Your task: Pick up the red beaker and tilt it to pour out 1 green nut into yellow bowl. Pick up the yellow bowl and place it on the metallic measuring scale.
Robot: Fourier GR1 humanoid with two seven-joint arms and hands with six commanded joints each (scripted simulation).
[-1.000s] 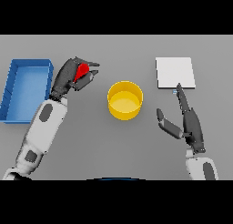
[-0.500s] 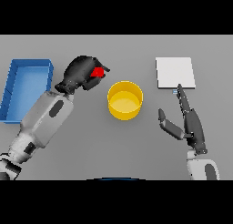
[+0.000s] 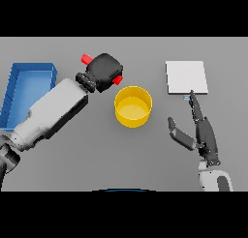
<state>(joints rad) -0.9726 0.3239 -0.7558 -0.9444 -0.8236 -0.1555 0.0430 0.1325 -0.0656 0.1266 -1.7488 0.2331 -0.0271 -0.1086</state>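
On one grey table (image 3: 97,159), left robot hand (image 3: 105,72) grips one red beaker (image 3: 87,58) beside one yellow bowl (image 3: 132,105); right robot hand (image 3: 203,135) spread.

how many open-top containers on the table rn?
2: a round yellow bowl at centre, and a blue rectangular bin at the far left. A third, the red beaker, is held above the table in the left robot hand.

The left robot hand (image 3: 105,71) has tipped the red beaker (image 3: 87,58) sideways beside the yellow bowl (image 3: 132,105).

blue tray (image 3: 29,70), grey table (image 3: 97,159)
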